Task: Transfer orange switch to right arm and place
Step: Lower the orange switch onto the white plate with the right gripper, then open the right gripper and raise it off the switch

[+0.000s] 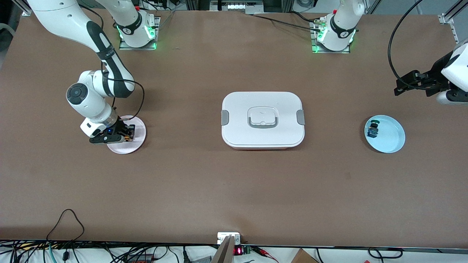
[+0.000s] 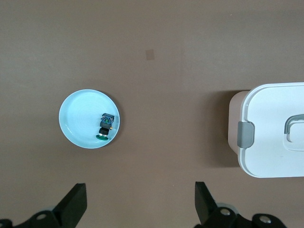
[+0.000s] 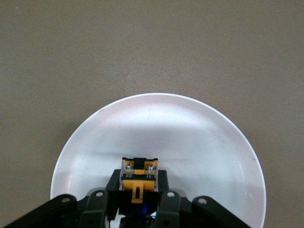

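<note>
Now placing step: right tool [image 3: 137, 202] clamps tiny orange switch [image 3: 138, 178] low over round pink plate [image 3: 199, 142]; next, spread fingers, lift clear. Left tool [image 2: 140, 206] waits wide above tabletop [image 2: 166, 95].

Probably lab: bolted arms [image 1: 340, 29], cables [image 1: 109, 252].

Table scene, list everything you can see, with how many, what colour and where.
orange switch: one, orange, in the right gripper over the pink plate
pink plate: one, pale pink, at the right arm's end
white box: one, white with grey clips, mid-table
blue plate: one, light blue, at the left arm's end
green-capped switch: one, blue body, lying in the blue plate
right gripper: one, black, shut on the orange switch
left gripper: one, black, open, waiting in the air
</note>
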